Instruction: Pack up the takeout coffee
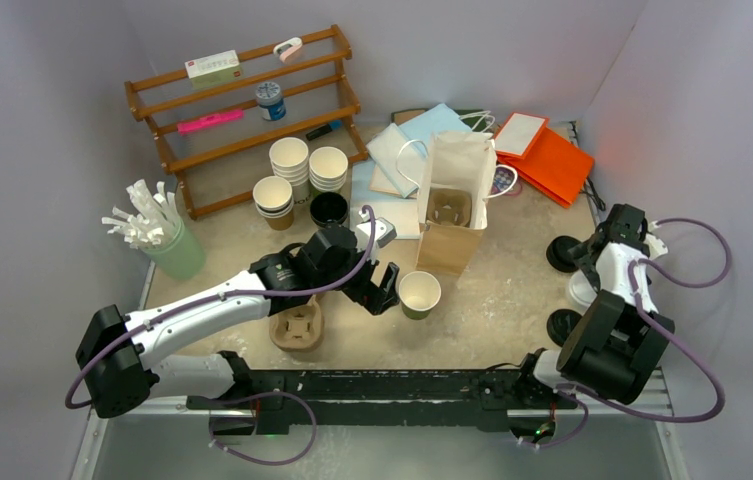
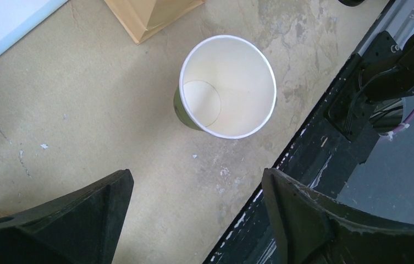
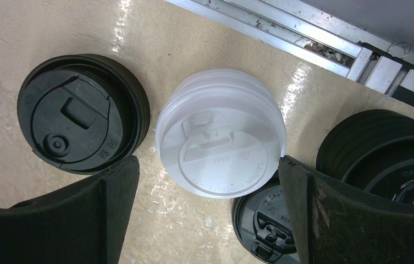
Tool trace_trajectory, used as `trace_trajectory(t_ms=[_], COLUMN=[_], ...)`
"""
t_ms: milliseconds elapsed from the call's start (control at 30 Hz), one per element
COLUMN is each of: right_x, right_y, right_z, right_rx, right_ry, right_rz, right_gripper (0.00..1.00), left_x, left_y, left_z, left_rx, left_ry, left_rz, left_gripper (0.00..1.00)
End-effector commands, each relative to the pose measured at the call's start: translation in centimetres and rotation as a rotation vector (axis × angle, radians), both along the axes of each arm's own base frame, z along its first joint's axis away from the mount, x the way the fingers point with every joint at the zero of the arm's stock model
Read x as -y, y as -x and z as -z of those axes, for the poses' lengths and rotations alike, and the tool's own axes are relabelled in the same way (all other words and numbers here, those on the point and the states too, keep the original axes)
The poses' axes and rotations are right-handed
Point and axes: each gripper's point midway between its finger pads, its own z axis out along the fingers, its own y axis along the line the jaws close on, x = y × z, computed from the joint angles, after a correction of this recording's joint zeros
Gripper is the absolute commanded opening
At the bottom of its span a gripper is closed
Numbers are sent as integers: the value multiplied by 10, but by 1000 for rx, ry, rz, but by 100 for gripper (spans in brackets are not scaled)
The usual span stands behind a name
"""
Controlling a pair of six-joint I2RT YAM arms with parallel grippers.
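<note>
As the top view opens, the paper cup (image 1: 419,293) stands upright and lidless on the table, just beside the left gripper (image 1: 383,288), at its 3 o'clock. The jaws there are spread and hold nothing. The brown paper bag (image 1: 449,205) stands open at the cup's 1 o'clock, close by. Over at the right edge, the right gripper (image 1: 586,268) hangs above a cluster of lids, though its jaws are hard to read from up here.

On to the left wrist view: the left gripper (image 2: 195,176) is wide apart, both fingers (image 2: 92,214) low in the picture. The paper cup (image 2: 227,87) sits at 12 o'clock from the gap, clear of both fingers, its white inside showing. A corner of the paper bag (image 2: 149,16) peeks in at the cup's 11 o'clock.

Now the right wrist view: the right gripper (image 3: 209,165) is spread wide, straddling a white lid (image 3: 221,140) that lies on the table. I cannot tell whether the fingers touch it. A black lid (image 3: 83,113) lies at the white one's 9 o'clock, and a stack of black lids (image 3: 386,148) at its 3 o'clock.
</note>
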Motion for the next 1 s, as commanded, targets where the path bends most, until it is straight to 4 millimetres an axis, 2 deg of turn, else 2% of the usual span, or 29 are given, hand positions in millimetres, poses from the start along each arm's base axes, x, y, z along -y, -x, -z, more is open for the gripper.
trace_trajectory(t_ms=[0,733,967], right_x=[5,4,6], right_y=[1,5,3], right_z=[-15,2,5], right_rx=[26,49,57], right_ry=[38,-16,-26], right_rz=[-7,19,21], right_gripper=[98,98,90], left_x=[11,12,12], left_y=[-4,-3,-4], left_z=[-23,-21,-20], left_rx=[49,49,47], left_ry=[53,46,41], left_rz=[30,41,42], left_gripper=[93,94,94])
